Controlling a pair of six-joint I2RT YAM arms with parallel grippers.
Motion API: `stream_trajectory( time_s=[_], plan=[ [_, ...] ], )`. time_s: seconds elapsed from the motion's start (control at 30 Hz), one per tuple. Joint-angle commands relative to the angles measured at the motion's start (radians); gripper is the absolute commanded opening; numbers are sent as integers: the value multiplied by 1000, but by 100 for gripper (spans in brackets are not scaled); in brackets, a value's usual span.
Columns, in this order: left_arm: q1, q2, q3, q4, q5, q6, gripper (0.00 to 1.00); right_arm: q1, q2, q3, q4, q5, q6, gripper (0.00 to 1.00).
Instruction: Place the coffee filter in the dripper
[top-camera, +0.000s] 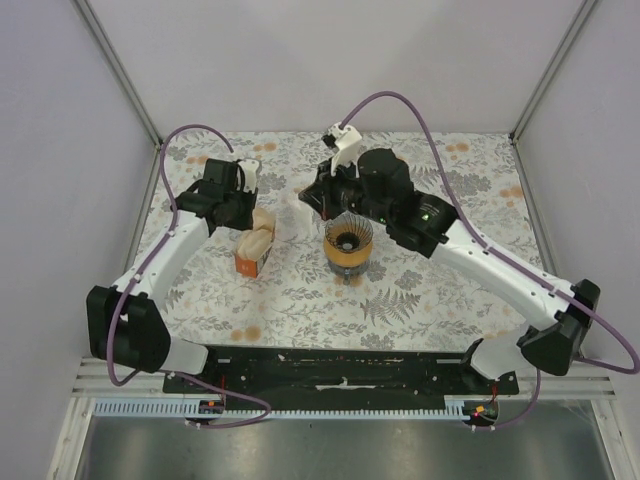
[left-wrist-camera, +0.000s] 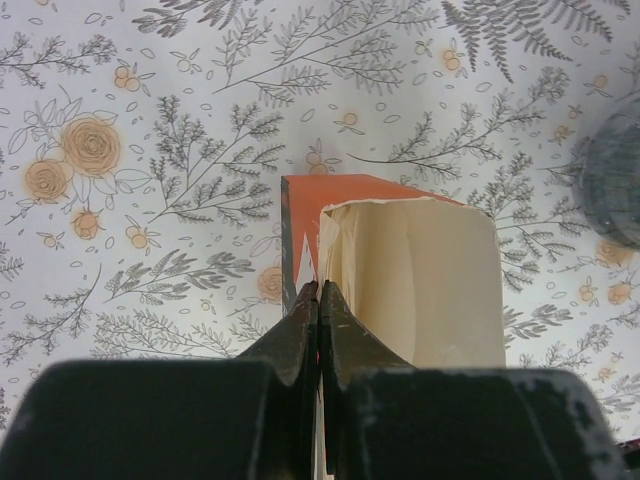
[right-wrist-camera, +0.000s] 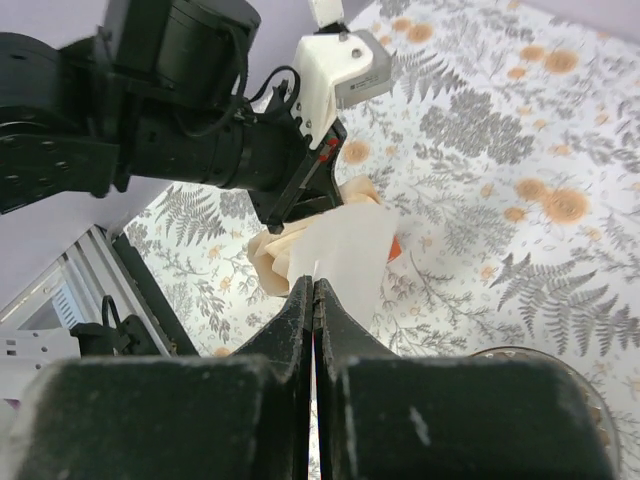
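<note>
Left fingers (left-wrist-camera: 295, 340): pressed together, pinching the packet's (left-wrist-camera: 300, 215) near wall, I judge, to steady it on the bench (top-camera: 300, 310).
Filter (right-wrist-camera: 345, 250): nipped in my right fingers (right-wrist-camera: 290, 330), between packet and dripper (top-camera: 348, 238).
Right fingers: closed tight on the filter's near edge, and the paper fans out away from them.
Dripper: just right of the filter, mouth up, no paper in it.
Coming move: my right arm is nearer, so I judge a short carry rightward over the mouth.
</note>
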Motion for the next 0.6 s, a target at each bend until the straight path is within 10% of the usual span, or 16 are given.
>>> stream_trajectory(
  time_s=[0.0, 0.2, 0.57],
  plan=[
    [53, 34, 1, 74, 43, 59, 2, -19, -85, -49, 42, 21, -84, 0],
    [128, 109, 4, 113, 109, 98, 2, -20, -162, -92, 42, -3, -197, 0],
    [131, 60, 12, 82, 213, 163, 58, -33, -222, -154, -3, -35, -292, 0]
  ],
)
